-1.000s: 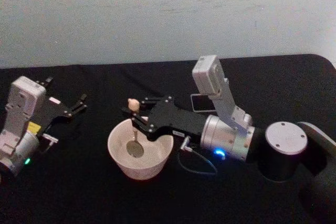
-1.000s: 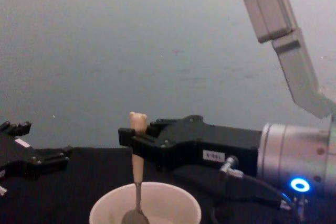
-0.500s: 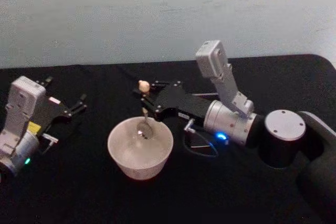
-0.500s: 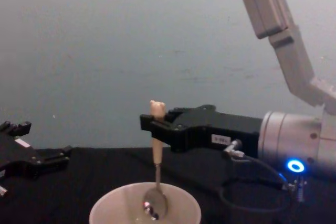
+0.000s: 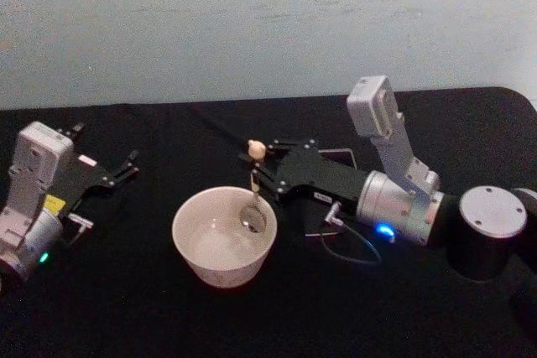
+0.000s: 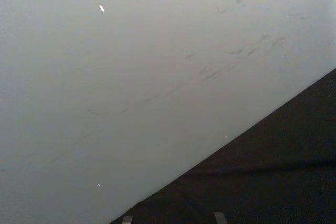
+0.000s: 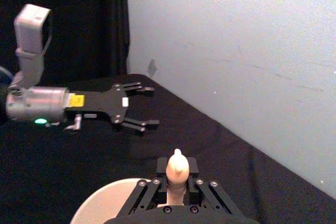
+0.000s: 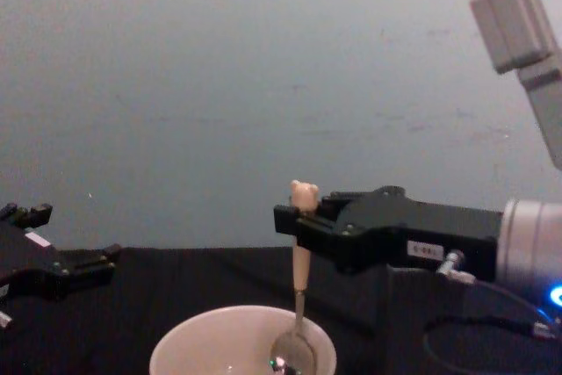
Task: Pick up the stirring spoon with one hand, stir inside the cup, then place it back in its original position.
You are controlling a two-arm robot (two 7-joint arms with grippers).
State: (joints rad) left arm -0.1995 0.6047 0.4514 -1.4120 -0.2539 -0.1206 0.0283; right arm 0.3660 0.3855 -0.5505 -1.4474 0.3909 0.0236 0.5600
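Note:
The stirring spoon (image 5: 256,149) hangs upright with my right gripper (image 5: 259,167) shut on its beige handle just below the bear head (image 8: 304,192). Its metal bowl (image 8: 291,354) dips inside the cream cup (image 5: 220,239), close to the cup's right inner wall. In the right wrist view the bear head (image 7: 177,167) pokes up between the fingers, above the cup's rim (image 7: 103,202). The pale rim of the dark holder (image 5: 342,154) peeks out behind my right gripper; the rest is hidden. My left gripper (image 5: 107,150) rests open at the far left, well away from the cup.
The table (image 5: 126,308) is covered in black cloth, with a pale wall close behind it. A thin cable (image 5: 348,251) loops under the right wrist, just right of the cup. My left gripper (image 7: 150,107) lies open beyond the cup.
My right gripper has carried the spoon rightward and back, from the cup's middle to its right side. The left arm has not moved.

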